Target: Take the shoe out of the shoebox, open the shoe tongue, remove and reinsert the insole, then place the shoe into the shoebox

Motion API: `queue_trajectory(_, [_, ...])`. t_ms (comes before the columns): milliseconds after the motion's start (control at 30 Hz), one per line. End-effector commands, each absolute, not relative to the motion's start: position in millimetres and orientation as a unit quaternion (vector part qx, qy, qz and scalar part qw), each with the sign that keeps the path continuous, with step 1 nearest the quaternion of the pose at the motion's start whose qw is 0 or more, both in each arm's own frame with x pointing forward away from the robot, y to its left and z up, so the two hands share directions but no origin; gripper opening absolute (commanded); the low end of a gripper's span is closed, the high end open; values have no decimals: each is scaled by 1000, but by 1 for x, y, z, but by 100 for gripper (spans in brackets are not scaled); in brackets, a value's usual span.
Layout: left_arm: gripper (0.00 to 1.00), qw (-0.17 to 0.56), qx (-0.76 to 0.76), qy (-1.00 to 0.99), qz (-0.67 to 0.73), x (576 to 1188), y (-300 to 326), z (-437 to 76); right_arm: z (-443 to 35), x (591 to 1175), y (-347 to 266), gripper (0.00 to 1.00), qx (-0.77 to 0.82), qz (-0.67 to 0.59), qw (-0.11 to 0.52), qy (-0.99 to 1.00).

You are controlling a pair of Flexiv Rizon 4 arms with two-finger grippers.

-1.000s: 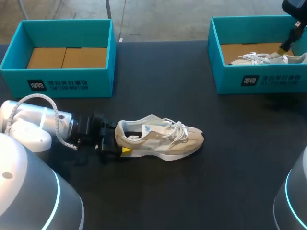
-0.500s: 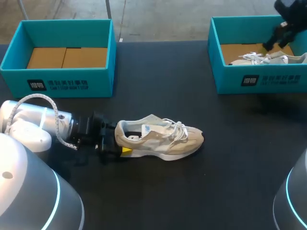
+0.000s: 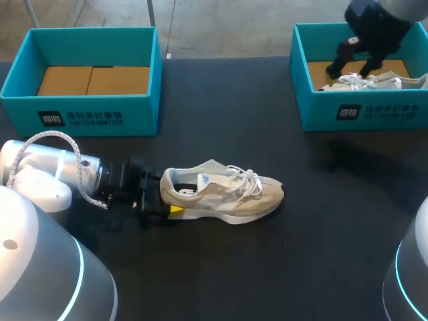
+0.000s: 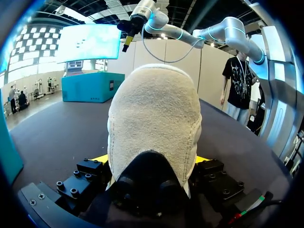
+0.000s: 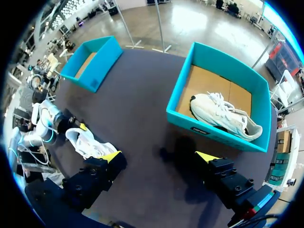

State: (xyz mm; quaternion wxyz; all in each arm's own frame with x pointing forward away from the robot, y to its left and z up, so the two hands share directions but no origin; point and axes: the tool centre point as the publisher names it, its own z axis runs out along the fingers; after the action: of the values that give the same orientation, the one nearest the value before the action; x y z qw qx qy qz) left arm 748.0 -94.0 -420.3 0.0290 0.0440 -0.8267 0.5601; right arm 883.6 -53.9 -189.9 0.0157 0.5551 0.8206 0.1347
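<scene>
A beige shoe (image 3: pixel 224 194) with white laces lies on its sole on the black table, toe to the right. My left gripper (image 3: pixel 168 198) is at its heel, low over the table. In the left wrist view the heel (image 4: pixel 152 123) fills the gap and both yellow tips press its sides, so my left gripper (image 4: pixel 149 161) is shut on it. My right gripper (image 3: pixel 349 67) hangs open and empty above the left part of the right shoebox (image 3: pixel 361 114). From its wrist view the right gripper (image 5: pixel 159 156) is high over the table, with the beige shoe (image 5: pixel 90 142) beside its finger.
A second white shoe (image 3: pixel 374 81) lies inside the right teal shoebox (image 5: pixel 209 130). Another teal shoebox (image 3: pixel 87 114) stands at the back left holding only a cardboard bottom. Bare black tabletop lies between the boxes and around the toe.
My right arm has swung leftward above the right shoebox, fingers still open. The left arm and the beige shoe have stayed where they were.
</scene>
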Motion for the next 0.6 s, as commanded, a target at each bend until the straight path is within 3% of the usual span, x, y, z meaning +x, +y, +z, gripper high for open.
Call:
queue_trajectory(33, [0, 29, 44, -827, 560, 748, -94, -420, -198, 880, -34, 100, 556, 137, 18, 819])
queue_trajectory(600, [0, 29, 44, -827, 560, 748, -94, -420, -220, 864, 20, 100, 553, 151, -30, 819])
